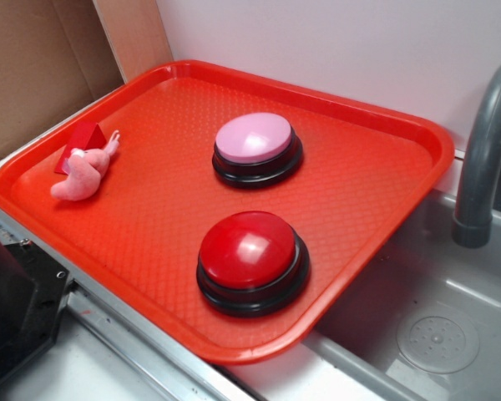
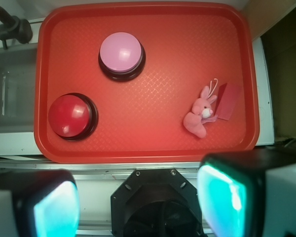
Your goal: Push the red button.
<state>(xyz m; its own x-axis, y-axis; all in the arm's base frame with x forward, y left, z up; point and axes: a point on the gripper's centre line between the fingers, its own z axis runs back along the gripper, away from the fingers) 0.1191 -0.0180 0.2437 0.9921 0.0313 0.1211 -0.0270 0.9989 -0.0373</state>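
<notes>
Buttons sit apart on a red tray (image 1: 384,200) as I watch through two cameras from my remote station. The red button (image 1: 249,251), a glossy dome on a black ring base, rests near the tray's front edge in the exterior view; from the wrist camera it lies at the tray's lower left (image 2: 70,115). The pink button (image 1: 255,139), same build with a pale dome, stands further back toward the tray's middle, well apart from the red one. A small pink plush rabbit (image 1: 85,174) lies on its side near the tray's left rim in the exterior view, touching a red block (image 1: 82,140); the wrist camera shows it on the tray's right side (image 2: 200,114). The tray rests over a grey sink (image 1: 451,326), with a grey faucet (image 1: 483,159) rising at the right, and a worktop (image 1: 83,372) shows in front. The gripper (image 2: 140,200) looks down from above and short of the tray, touching nothing. Its two fingers (image 2: 222,195) fill the wrist view's lower corners, spread wide with nothing held between them. Only a dark part (image 1: 12,305) shows at the exterior view's lower left, and I cannot tell what it is.
</notes>
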